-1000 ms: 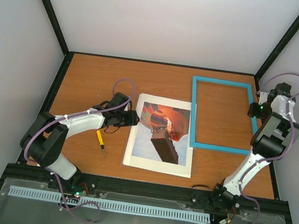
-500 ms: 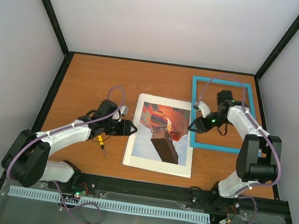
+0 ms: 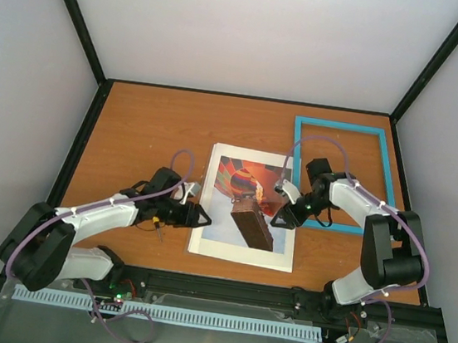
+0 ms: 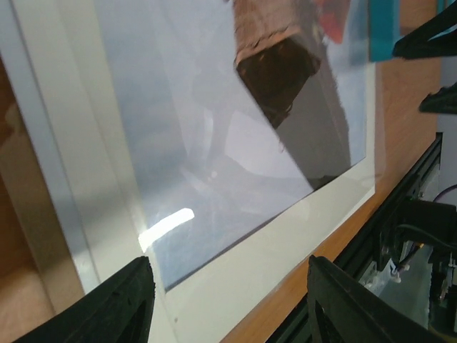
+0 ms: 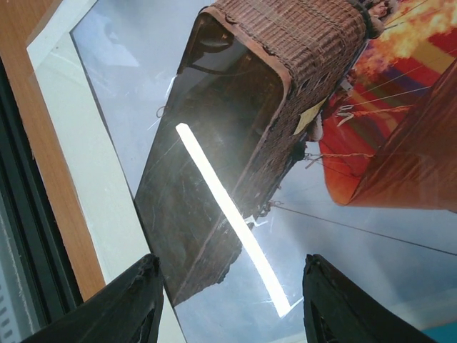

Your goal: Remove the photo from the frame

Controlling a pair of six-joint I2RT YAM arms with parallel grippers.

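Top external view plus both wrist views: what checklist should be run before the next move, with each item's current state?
1. Photo out of the frame: ok. It lies on the table beside the frame, whose opening shows bare wood.
2. Left end effector open and empty: ok. Its fingers are spread at the white mat's left edge.
3. Right end effector open and empty: ok. It is poised over the photo's right side.
4. Photo free of the white mat: cannot tell.
5. Clear sheet over the photo: present. Glare streaks show, and its edge sticks out past the white mat.
6. Yellow screwdriver clear of the left end effector: cannot tell. It is mostly hidden beneath it.
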